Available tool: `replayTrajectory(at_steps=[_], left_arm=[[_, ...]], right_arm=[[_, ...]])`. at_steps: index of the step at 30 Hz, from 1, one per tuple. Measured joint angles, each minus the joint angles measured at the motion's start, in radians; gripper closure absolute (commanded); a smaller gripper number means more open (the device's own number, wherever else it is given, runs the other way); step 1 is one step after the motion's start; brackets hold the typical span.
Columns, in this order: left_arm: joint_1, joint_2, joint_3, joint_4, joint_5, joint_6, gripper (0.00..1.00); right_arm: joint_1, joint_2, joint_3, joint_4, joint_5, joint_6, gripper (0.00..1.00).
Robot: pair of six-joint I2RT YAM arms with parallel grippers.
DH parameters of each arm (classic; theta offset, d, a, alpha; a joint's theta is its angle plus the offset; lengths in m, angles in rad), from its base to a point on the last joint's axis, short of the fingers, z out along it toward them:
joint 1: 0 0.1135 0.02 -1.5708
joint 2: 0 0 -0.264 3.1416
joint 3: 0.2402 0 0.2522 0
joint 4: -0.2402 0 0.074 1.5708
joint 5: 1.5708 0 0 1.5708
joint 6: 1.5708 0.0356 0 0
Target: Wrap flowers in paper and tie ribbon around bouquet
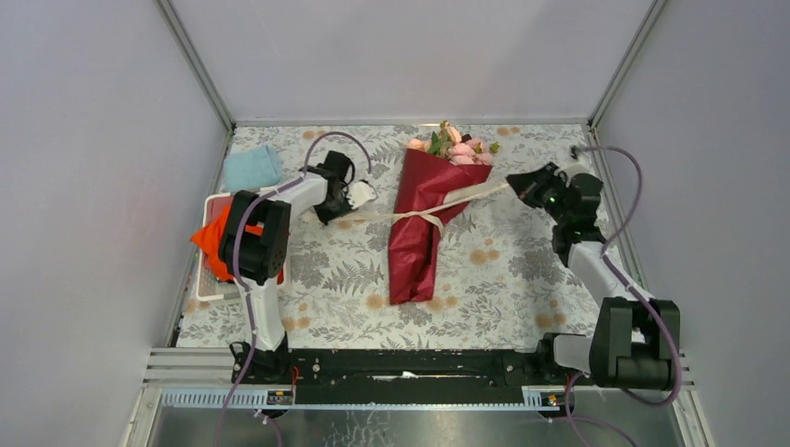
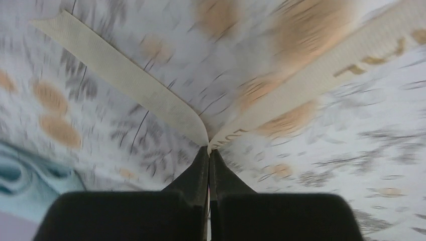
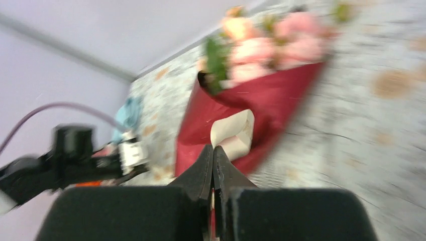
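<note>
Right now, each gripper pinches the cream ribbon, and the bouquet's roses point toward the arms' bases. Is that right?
No: the top view shows the roses pointing away from the bases. The left gripper and right gripper do pinch the ribbon.

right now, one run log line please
left tool: shut on ribbon | right tool: shut on ribbon | bouquet: ribbon across middle

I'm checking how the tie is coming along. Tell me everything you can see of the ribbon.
The ribbon is a narrow, flat, cream woven band with gold lettering too blurred to read. It wraps the middle of the dark red bouquet and crosses itself on top in what looks like a loose knot. One end runs left to the left gripper, the other up-right to the right gripper. Both are shut on it, folding it at the pinch.
</note>
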State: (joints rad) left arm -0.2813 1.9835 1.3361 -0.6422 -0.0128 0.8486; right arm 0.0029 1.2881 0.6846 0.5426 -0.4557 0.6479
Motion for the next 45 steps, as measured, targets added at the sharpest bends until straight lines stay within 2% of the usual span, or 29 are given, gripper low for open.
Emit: replayTrajectory(at_steps=[6,10,15,40,45], left_arm=[[0.084,-0.054,-0.123,0.129,-0.143,-0.093,1.00],[0.092,-0.083,-0.173,0.185,-0.171,-0.119,1.00],[0.101,-0.098,-0.197,0.224,-0.172,-0.141,1.00],[0.164,-0.105,-0.261,0.407,-0.216,-0.120,1.00],[0.150,-0.120,-0.269,0.388,-0.204,-0.116,1.00]], right_arm=[[-0.281,-0.125,-0.233,-0.106,0.085,0.005,1.00],[-0.393,-0.109,-0.313,-0.150,0.084,0.019,1.00],[-0.496,-0.030,-0.322,-0.141,0.040,0.050,1.00],[-0.552,0.006,-0.289,-0.195,-0.010,0.021,1.00],[-0.508,0.031,-0.241,-0.206,-0.016,-0.002,1.00]])
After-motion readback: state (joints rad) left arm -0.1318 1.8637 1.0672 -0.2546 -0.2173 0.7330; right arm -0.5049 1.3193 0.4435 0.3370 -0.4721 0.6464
